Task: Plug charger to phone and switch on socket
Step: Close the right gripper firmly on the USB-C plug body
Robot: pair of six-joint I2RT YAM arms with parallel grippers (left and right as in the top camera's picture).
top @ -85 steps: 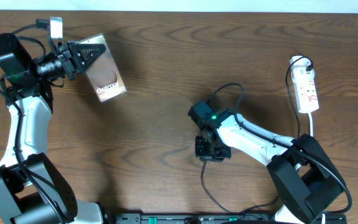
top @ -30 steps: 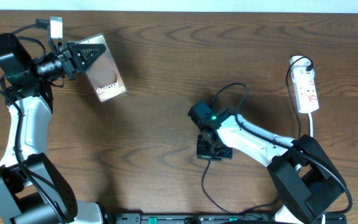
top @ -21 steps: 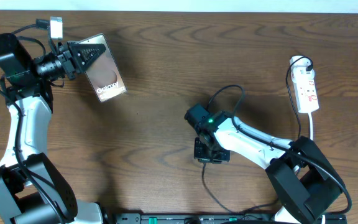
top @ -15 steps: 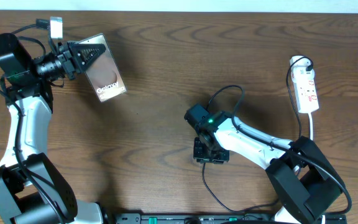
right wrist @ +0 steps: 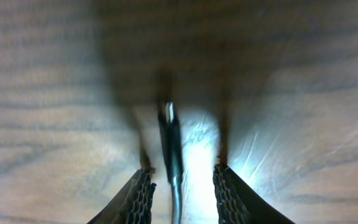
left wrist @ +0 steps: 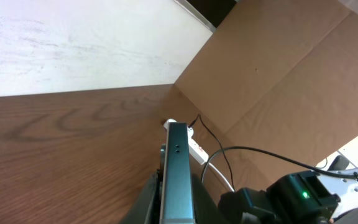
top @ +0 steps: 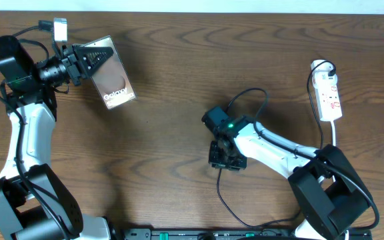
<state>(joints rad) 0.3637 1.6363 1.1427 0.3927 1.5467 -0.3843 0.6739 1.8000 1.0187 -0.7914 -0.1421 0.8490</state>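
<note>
Lying between right fingers [right wrist: 232, 193] | charger [right wrist: 169, 146] (closer to one) | untouched

Your table [top: 179, 67] is dark brown wood with a strong wavy grain, and it fills nearly all of the overhead view. Along the table's far edge you have a narrow pale strip [top: 245, 5]. In the left wrist view a white wall [left wrist: 73, 43], faintly scuffed, rises behind the table. Beside that wall a plain brown, cardboard-coloured panel [left wrist: 278, 81] stands at the table's end and meets the wall in a corner. A dark gap [left wrist: 213, 7] shows above that corner. In the right wrist view a bright patch of glare [right wrist: 197, 146] lies on the table surface, with deep shadow on the wood beyond it.
</note>
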